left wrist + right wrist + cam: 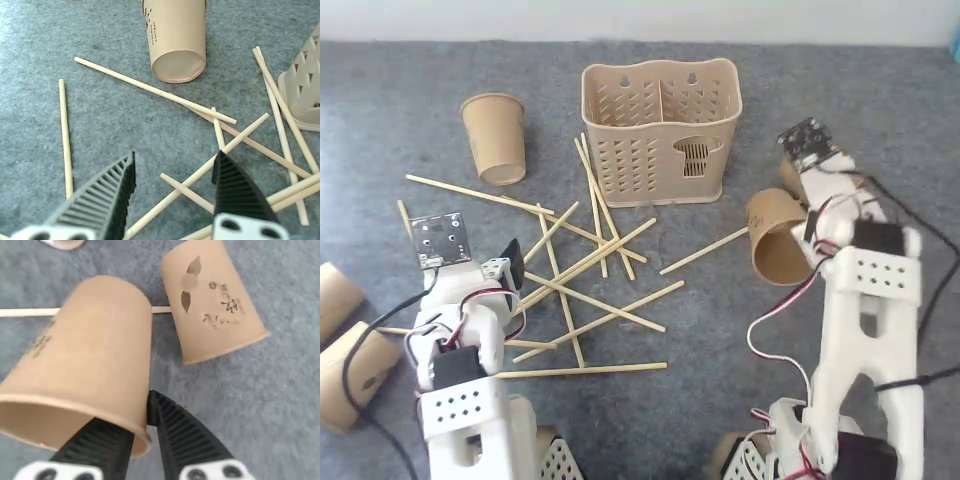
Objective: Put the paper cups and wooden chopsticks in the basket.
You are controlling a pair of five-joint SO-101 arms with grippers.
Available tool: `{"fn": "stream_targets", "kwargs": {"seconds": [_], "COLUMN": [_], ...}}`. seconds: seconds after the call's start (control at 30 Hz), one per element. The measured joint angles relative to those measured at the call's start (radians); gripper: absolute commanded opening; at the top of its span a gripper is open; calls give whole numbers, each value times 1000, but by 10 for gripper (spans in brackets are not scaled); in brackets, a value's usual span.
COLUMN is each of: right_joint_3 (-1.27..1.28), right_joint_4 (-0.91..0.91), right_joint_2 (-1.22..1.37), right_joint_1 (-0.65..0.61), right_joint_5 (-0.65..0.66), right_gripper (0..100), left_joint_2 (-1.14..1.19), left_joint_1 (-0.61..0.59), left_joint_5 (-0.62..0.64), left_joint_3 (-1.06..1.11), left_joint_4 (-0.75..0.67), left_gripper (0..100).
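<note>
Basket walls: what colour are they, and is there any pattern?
The basket is plain beige, its walls pierced by rows of small slots; the high view shows it best.

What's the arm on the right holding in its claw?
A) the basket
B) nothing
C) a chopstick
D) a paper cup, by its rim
D: in the right wrist view, the right gripper has its fingers closed on the rim of a paper cup.
</note>
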Motion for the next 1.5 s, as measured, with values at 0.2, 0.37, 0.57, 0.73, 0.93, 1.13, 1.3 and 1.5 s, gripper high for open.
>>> {"fn": "stream_targets", "kwargs": {"seconds": [0.2, 0.37, 0.57, 0.73, 0.93, 1.13, 1.3, 1.5], "right_joint_3": [-393, -793, -1059, -1214, -1393, -1415, -1415, -1415], "right_joint_4": [385, 631, 641, 641, 641, 566, 477, 410], "right_joint_2": [83, 259, 385, 387, 390, 476, 592, 640], "right_joint_1": [-26, -66, -91, -152, -255, -325, -333, -333], "right_joint_5": [-101, -209, -290, -324, -381, -462, -486, -500], "right_gripper": [8, 8, 8, 8, 8, 8, 8, 9], "left_joint_2": [0, 0, 0, 0, 0, 0, 0, 0], "left_joint_1": [0, 0, 0, 14, 20, 20, 20, 25], "left_joint_5": [0, 0, 0, -2, -3, -3, -3, -20], "left_joint_3": [0, 0, 0, 9, 12, 12, 12, 12], "left_joint_4": [0, 0, 0, 0, -21, -25, -25, -25], "left_gripper": [235, 235, 235, 235, 235, 235, 235, 235]}}
